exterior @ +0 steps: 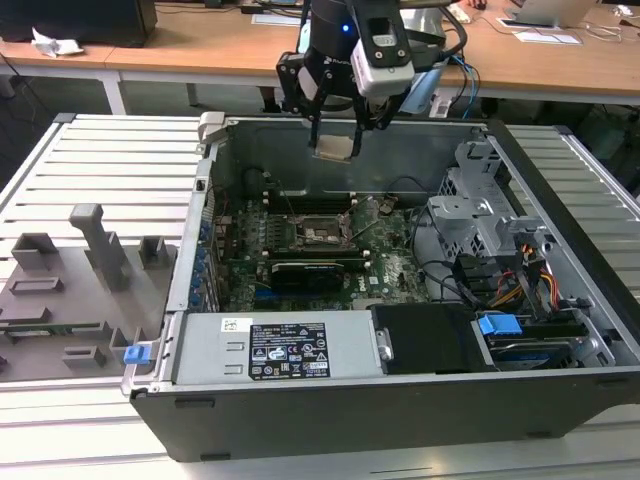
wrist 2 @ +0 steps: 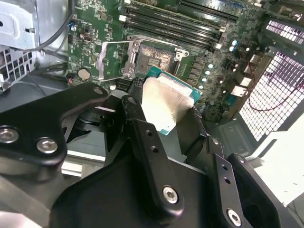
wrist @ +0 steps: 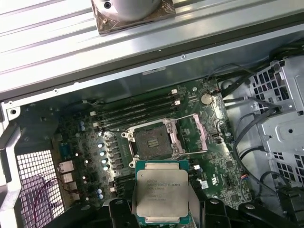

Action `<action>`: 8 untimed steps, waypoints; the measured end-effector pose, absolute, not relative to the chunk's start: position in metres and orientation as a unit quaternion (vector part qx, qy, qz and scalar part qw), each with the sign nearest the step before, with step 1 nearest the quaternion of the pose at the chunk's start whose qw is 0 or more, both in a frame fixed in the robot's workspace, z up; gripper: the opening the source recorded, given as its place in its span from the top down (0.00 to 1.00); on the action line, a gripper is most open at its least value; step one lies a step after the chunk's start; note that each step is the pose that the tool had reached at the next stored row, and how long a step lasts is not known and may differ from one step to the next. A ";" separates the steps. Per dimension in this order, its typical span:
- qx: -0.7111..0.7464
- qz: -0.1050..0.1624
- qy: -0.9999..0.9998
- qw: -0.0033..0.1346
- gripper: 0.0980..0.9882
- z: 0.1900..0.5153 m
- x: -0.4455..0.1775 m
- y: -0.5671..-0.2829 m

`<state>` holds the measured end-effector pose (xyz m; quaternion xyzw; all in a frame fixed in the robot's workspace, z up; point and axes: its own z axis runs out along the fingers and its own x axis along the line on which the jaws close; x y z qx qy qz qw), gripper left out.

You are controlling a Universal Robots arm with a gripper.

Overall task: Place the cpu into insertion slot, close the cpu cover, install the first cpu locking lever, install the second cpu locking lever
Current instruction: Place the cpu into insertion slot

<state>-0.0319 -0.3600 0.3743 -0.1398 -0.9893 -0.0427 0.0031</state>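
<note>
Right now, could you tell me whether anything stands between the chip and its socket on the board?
Nothing visible does. The claw holds the chip above the board, the socket lies open with its cover swung aside, and no cable crosses it.

socket [wrist: 152, 140]: lying bare, with open air reaching up to the cpu [exterior: 333, 148] hanging in the jaws.
cpu cover [wrist: 192, 136]: lying swung open just beside the socket, not blocking its mouth.
black card [exterior: 312, 270]: crowding the socket's one side.
drive cage [exterior: 480, 205]: closing in on the exterior view's right, cables [exterior: 535, 285] trailing alongside.
</note>
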 end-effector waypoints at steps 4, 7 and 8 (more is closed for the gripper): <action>-0.162 -0.042 -0.986 0.002 0.52 0.374 -0.032 -0.360; -0.179 -0.042 -0.983 0.001 0.52 0.374 -0.032 -0.360; -0.183 -0.042 -0.982 0.001 0.52 0.374 -0.032 -0.360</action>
